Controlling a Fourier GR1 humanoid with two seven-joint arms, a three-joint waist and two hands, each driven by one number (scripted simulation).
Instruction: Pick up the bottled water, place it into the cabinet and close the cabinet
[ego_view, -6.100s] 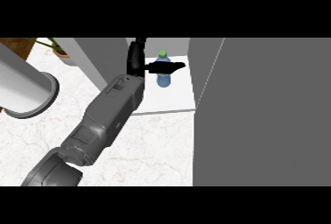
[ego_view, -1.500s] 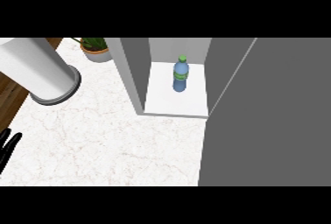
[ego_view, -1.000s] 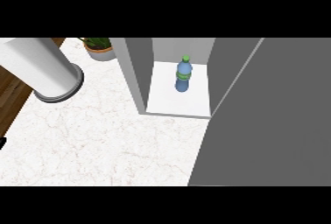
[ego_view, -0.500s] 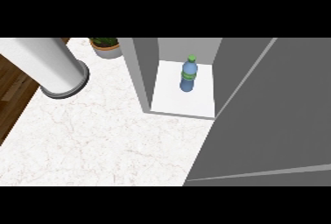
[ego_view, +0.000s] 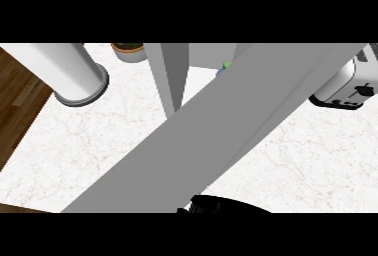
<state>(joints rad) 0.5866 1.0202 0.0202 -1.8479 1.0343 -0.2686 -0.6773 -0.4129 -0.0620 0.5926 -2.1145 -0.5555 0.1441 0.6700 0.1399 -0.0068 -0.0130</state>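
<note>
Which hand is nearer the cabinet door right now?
Right hand, likely: it shows at the bottom edge by the cabinet door's near end. Left hand is not in view.

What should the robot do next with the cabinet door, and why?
Probably push the door the rest of the way shut with the right robot hand: it slants partly across the cabinet opening, and the bottled water already shows inside.
</note>
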